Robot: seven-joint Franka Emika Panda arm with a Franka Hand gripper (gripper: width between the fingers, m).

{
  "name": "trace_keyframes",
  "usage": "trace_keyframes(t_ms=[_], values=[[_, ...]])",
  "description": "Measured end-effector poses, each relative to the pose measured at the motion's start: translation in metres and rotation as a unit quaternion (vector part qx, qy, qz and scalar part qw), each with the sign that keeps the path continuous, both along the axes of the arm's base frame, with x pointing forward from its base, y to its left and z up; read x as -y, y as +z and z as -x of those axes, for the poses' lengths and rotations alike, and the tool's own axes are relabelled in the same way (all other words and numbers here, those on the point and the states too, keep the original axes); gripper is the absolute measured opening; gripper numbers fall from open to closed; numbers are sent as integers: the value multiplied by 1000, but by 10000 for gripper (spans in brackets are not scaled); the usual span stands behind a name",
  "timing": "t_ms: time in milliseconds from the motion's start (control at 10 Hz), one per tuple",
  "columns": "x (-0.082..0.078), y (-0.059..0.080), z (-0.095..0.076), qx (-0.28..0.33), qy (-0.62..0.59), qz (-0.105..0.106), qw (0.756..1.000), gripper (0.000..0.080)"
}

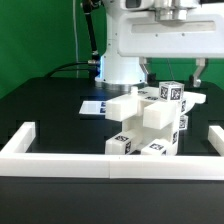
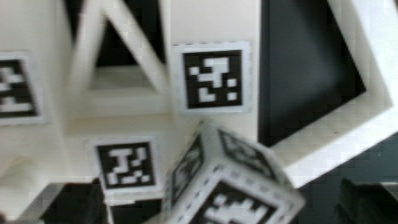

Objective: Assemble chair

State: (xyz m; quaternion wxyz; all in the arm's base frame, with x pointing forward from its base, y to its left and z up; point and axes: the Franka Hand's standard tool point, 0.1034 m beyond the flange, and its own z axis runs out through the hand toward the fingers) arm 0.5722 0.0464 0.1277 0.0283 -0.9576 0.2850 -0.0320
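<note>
Tool (image 1: 173,72) wide above the chair (image 1: 150,125), open table either side, border wall (image 1: 60,157) in front.

White chair parts (image 1: 150,125) with black-and-white square tags (image 1: 176,94), black table (image 1: 40,110), green backdrop (image 1: 40,30)

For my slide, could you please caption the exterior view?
Open pincer hovers above the partly assembled white chair on the black table.

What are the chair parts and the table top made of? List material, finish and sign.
Chair parts: likely rigid plastic, matte white; uniform blocky faces with no grain.
Table: flat black, evenly dark; material unclear.
</note>
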Motion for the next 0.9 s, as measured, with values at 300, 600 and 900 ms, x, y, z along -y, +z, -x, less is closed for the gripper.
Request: trace_keyframes(t_ms=[300, 600, 900], values=[[10, 7, 12, -108, -6, -42, 993, 649], [-7, 10, 0, -84, 27, -16, 996, 649], [-16, 12, -5, -71, 59, -2, 996, 649]])
